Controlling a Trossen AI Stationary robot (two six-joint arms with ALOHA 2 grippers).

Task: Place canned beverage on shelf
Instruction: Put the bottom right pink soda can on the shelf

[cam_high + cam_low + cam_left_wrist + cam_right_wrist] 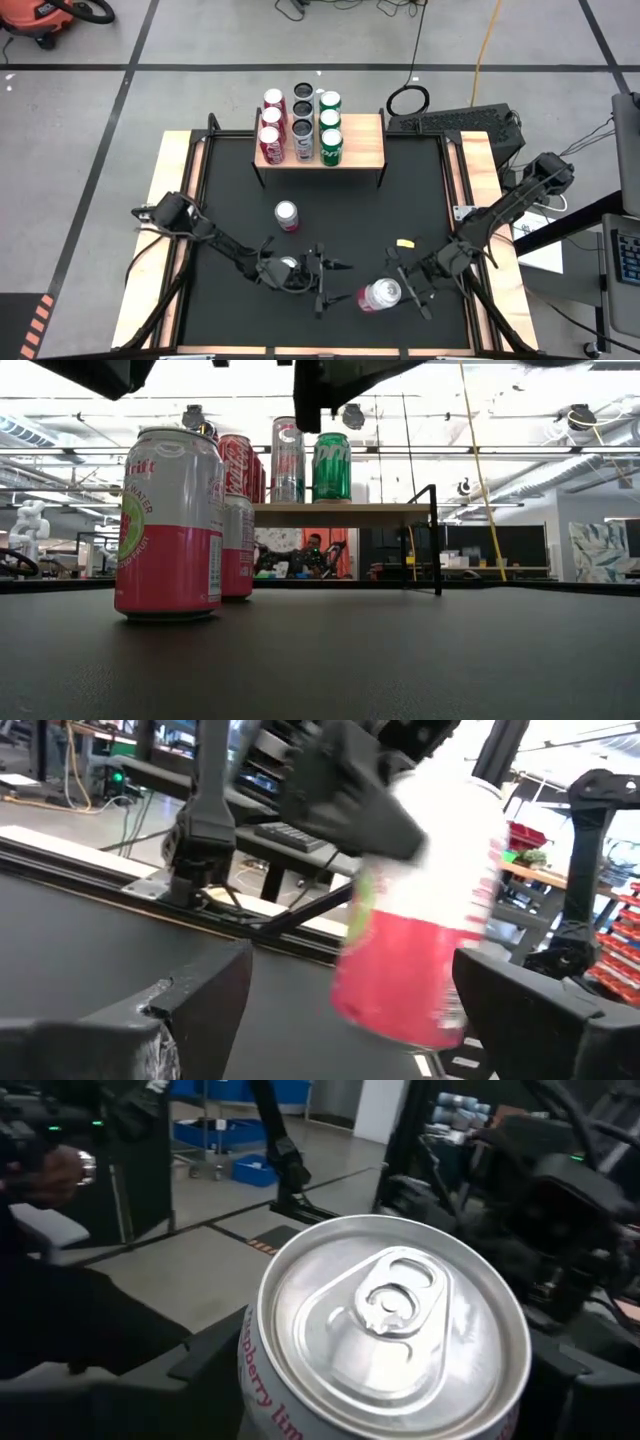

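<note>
Right gripper (pixel 408 290) pinches the pink-and-white can (pixel 381 296), tilted for transfer; left gripper (pixel 322 280) fingers spread beside it, apparently just releasing.

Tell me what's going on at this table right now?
The right gripper holds a pink-and-white can near the table's front edge, the can tilted on its side between the two arms. The left gripper sits just beside it with fingers open, holding nothing. Two other pink cans stand on the black mat. The shelf at the back already carries three rows of cans, with bare board on its right side.
</note>
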